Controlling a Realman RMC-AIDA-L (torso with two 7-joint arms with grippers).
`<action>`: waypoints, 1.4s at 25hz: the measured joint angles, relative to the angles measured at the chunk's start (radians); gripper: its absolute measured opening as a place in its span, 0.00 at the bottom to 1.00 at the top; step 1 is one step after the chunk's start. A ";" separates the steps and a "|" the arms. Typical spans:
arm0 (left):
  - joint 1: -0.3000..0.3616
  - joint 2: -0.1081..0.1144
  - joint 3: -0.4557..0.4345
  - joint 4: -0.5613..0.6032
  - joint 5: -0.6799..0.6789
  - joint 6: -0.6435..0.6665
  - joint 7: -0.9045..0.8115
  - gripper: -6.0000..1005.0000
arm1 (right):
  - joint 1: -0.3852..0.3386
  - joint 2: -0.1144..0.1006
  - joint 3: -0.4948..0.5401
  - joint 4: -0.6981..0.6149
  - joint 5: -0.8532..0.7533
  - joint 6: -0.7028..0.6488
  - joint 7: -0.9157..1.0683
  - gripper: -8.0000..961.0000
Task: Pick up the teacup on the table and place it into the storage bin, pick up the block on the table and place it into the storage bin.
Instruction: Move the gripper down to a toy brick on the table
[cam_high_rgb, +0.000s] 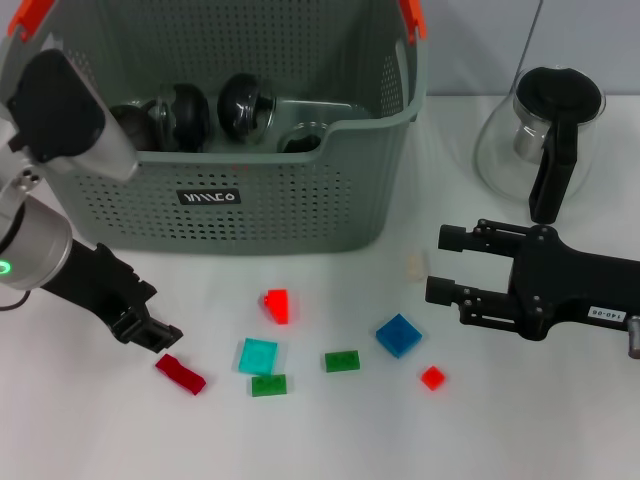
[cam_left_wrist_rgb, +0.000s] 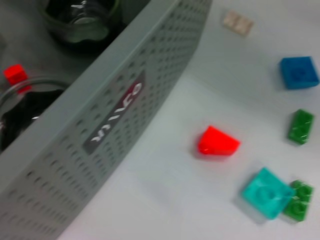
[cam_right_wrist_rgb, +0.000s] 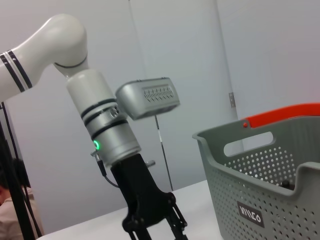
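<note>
The grey perforated storage bin (cam_high_rgb: 300, 205) stands at the back centre; it also shows in the left wrist view (cam_left_wrist_rgb: 65, 185) and the right wrist view (cam_right_wrist_rgb: 280, 200). Glass teacups with dark parts (cam_high_rgb: 245, 103) lie inside it, and a small red block (cam_left_wrist_rgb: 14, 75) lies in it too. No teacup shows on the table. Several blocks lie on the table: a red wedge (cam_high_rgb: 277, 305), a cyan one (cam_high_rgb: 258, 355), a blue one (cam_high_rgb: 399, 335) and a dark red one (cam_high_rgb: 180, 373). My left gripper (cam_high_rgb: 150, 332) is open and empty, low, just beside the dark red block. My right gripper (cam_high_rgb: 450, 265) is open and empty, right of the blocks.
A glass teapot (cam_high_rgb: 545, 135) with a black lid and handle stands at the back right. Two green blocks (cam_high_rgb: 342, 361) (cam_high_rgb: 268, 385), a small red block (cam_high_rgb: 432, 377) and a beige block (cam_high_rgb: 415, 266) also lie on the white table.
</note>
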 joint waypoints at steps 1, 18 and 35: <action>0.002 0.000 0.014 -0.004 0.011 -0.016 -0.010 0.63 | 0.000 0.000 0.001 0.000 0.000 -0.002 0.000 0.75; 0.005 0.002 0.153 -0.116 0.131 -0.216 -0.132 0.62 | 0.003 -0.001 -0.002 0.000 0.000 0.001 0.000 0.75; 0.002 0.004 0.156 -0.183 0.137 -0.283 -0.133 0.60 | -0.002 0.000 -0.004 0.000 0.000 -0.002 0.000 0.75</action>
